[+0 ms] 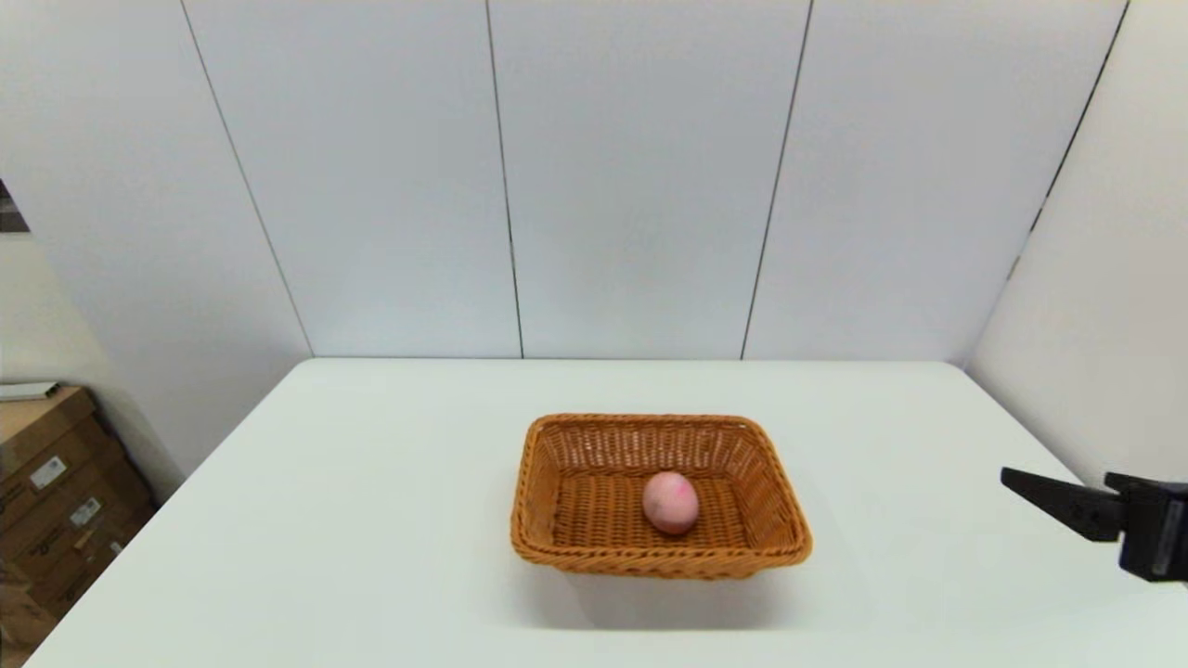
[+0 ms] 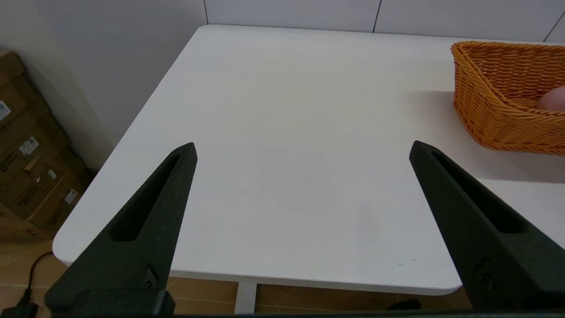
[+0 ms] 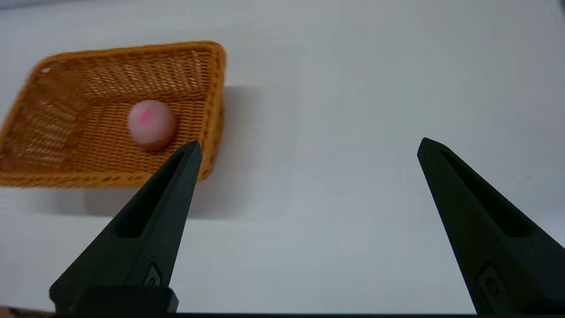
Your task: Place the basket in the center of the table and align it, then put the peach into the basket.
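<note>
The orange-brown wicker basket [image 1: 659, 496] stands near the middle of the white table [image 1: 371, 482], its sides roughly square to the table edges. The pale-pink peach [image 1: 670, 502] lies on the basket floor, right of centre. My right gripper [image 1: 1058, 496] hovers at the table's right side, well clear of the basket, open and empty; its wrist view shows the basket [image 3: 110, 115] with the peach [image 3: 151, 123] inside and the wide gripper [image 3: 309, 148]. My left gripper [image 2: 302, 150] is open and empty above the table's near-left corner, with the basket [image 2: 499, 101] off to its side; it is out of the head view.
Cardboard boxes [image 1: 56, 492] are stacked on the floor beyond the table's left edge. White panelled walls close the back and right sides.
</note>
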{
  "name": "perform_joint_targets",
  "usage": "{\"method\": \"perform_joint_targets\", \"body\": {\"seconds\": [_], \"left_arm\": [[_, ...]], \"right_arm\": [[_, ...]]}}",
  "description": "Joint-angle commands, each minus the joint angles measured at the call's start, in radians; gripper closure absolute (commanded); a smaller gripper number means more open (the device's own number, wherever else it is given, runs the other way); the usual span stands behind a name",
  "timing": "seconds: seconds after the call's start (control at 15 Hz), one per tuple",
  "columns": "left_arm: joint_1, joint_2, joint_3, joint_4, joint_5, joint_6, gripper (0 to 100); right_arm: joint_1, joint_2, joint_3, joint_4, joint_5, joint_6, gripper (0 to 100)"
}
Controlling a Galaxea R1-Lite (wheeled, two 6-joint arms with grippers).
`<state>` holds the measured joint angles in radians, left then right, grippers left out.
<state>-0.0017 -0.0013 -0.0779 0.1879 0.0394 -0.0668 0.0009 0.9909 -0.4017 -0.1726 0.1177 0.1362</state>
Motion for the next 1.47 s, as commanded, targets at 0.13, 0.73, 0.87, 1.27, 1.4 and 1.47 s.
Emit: {"method": "perform_joint_targets", "body": {"seconds": [0.13,0.73,0.87,1.27,1.4,1.47], "left_arm": [[0.000,0.000,0.000,0.001,0.001,-0.001,0],[0.000,0.000,0.000,0.001,0.001,-0.001,0],[0.000,0.000,0.000,0.001,0.001,-0.001,0],[0.000,0.000,0.000,0.001,0.001,-0.001,0],[0.000,0.000,0.000,0.001,0.001,-0.001,0],[0.000,0.000,0.000,0.001,0.001,-0.001,0]], "right_arm": [[0.019,-0.575,0.236,0.061,-0.056,-0.006,0],[0.007,-0.994,0.314,0.323,-0.061,-0.084,0],[0.005,-0.992,0.314,0.327,-0.084,-0.089,0],[0.005,-0.992,0.343,0.321,-0.142,-0.141,0],[0.005,-0.992,0.345,0.312,-0.139,-0.141,0],[0.005,-0.992,0.345,0.312,-0.142,-0.138,0]]}}
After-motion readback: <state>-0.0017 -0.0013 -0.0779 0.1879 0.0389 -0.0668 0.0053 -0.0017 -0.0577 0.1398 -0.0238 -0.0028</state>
